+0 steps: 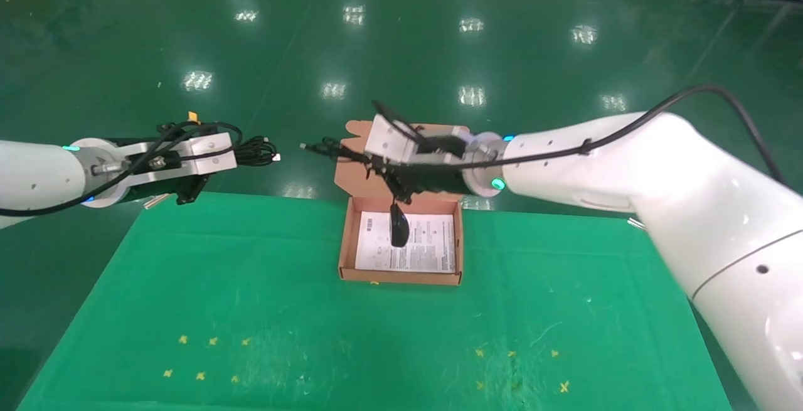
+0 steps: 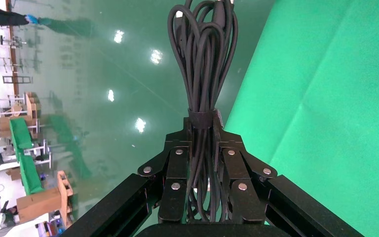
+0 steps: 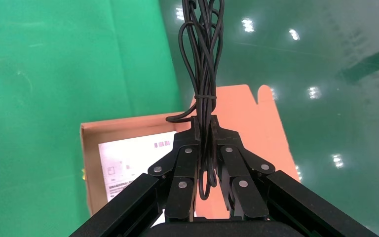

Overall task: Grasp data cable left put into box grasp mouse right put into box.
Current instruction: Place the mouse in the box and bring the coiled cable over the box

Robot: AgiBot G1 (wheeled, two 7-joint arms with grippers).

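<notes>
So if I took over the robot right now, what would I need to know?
Left hand: shut on the cable, held in the air off the table's far left edge.
Right hand: shut on the mouse's cord, above the box. The mouse dangles over the box's white sheet.
Done: both things picked up.
Left: lower the mouse in and let go, then bring the cable over and drop it in.

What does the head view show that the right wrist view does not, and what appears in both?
Only the head view shows the mouse dangling over the box, and the left gripper shut on the data cable beyond the table's far edge. Only the right wrist view shows the right gripper pinching the mouse's bundled cord close up. Both show the box and its white printed sheet.
</notes>
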